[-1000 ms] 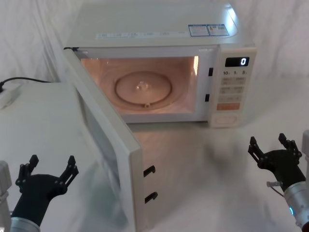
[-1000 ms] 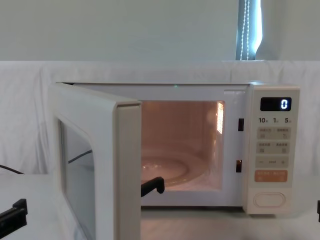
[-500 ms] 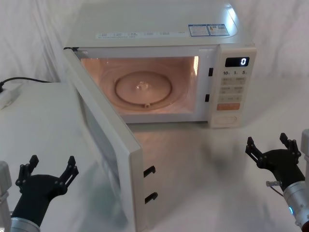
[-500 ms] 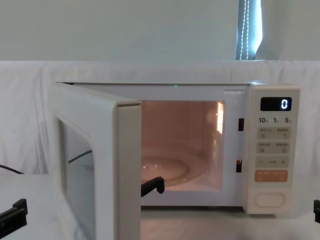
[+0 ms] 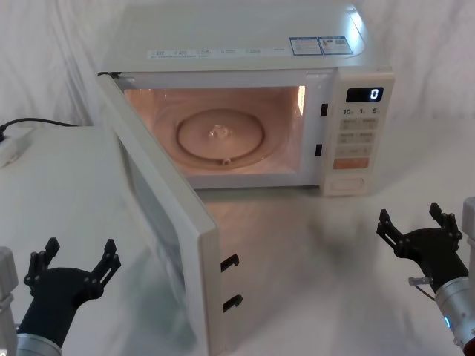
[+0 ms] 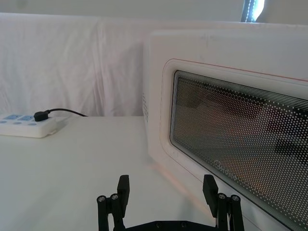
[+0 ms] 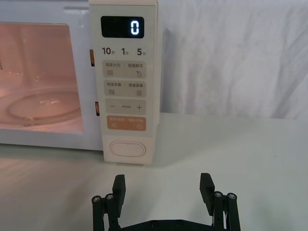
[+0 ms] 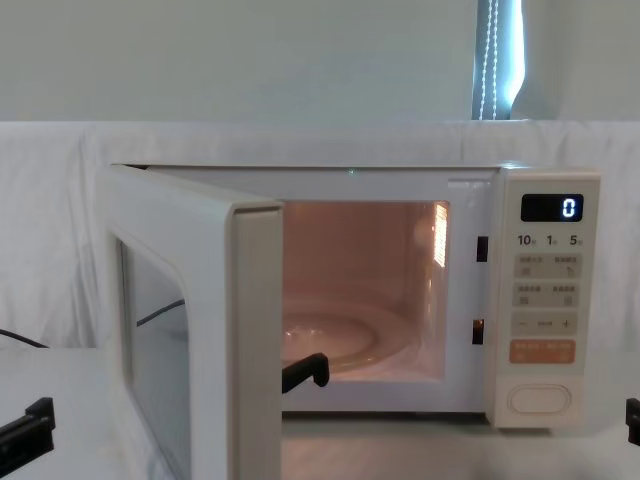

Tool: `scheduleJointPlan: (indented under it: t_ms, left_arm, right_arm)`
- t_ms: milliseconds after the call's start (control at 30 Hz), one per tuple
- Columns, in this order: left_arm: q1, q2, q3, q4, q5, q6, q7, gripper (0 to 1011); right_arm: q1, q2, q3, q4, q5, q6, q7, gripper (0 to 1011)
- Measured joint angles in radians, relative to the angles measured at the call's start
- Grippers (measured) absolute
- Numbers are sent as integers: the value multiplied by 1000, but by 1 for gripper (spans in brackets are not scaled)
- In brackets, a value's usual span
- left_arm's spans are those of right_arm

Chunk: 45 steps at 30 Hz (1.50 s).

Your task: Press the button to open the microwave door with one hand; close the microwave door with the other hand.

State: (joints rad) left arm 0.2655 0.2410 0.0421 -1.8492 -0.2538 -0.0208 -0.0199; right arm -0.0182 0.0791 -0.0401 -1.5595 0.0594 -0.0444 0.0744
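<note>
Black left gripper point(image 5: 72, 261) spread beside microwave door point(image 5: 159, 222).

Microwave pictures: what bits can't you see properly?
- Microwave door: its bottom edge runs off the head view, and its window side faces away there.
- Small beige keys: their print is too small to read in the head view.
- Left pincer: only a tip shows at the chest view's lower left edge.
- Power strip: cut by the head view's left edge.
</note>
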Motion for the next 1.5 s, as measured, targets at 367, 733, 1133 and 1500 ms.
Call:
scheduleJointPlan:
  t_ms: [367,733,1133,1500]
  left_arm:
    - [0,0,0,0,0,0,0,1001]
    - [0,0,0,0,0,0,0,1001]
    - [0,0,0,0,0,0,0,1001]
    - [0,0,0,0,0,0,0,1001]
  right_arm:
    - [0,0,0,0,0,1,0,1002]
    - [0,0,0,0,0,0,0,1002]
    - [0,0,0,0,0,0,0,1002]
    - [0,0,0,0,0,0,0,1002]
